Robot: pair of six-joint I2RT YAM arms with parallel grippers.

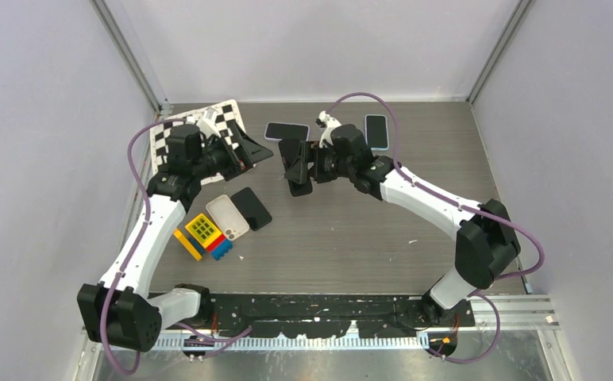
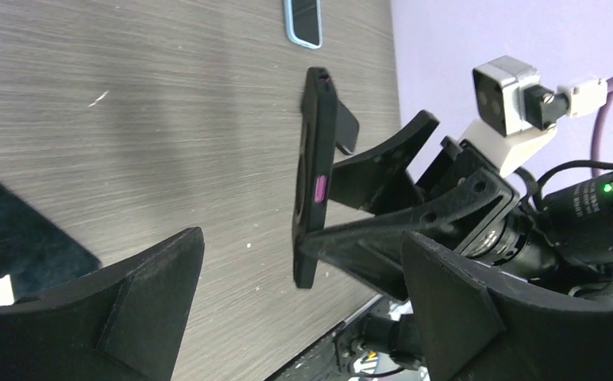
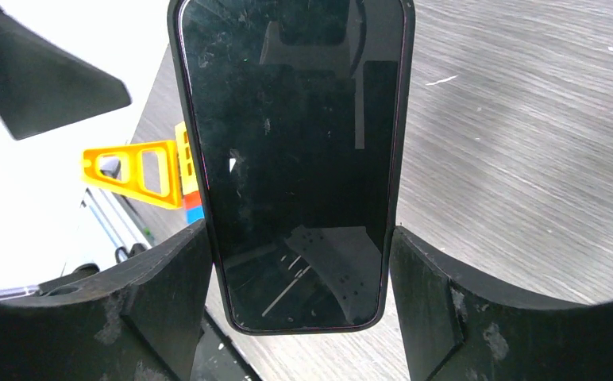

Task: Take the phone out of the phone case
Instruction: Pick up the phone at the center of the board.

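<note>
- Toy blocks (image 1: 202,236) are lying nearest on the left of the desk (image 1: 351,230), beside a white case (image 1: 228,216) and a bare black handset (image 1: 252,208); none of them is being touched.
- Right fingers (image 3: 160,302) are clamping the black phone case (image 2: 310,206) by its long edges and holding it on edge at mid-desk. The phone (image 3: 295,159) is sitting fully inside it, screen facing the right wrist.
- Left fingers (image 2: 144,294) are standing spread wide just left of the case, gripping nothing and facing its thin side.
- Judging by this, the handover-and-peel step is only beginning. The next move is calling for the left fingers to close on one rim or corner of the case and hold it while the right side is letting go.
- Two more handsets (image 1: 287,131) are lying flat at the far edge.
</note>
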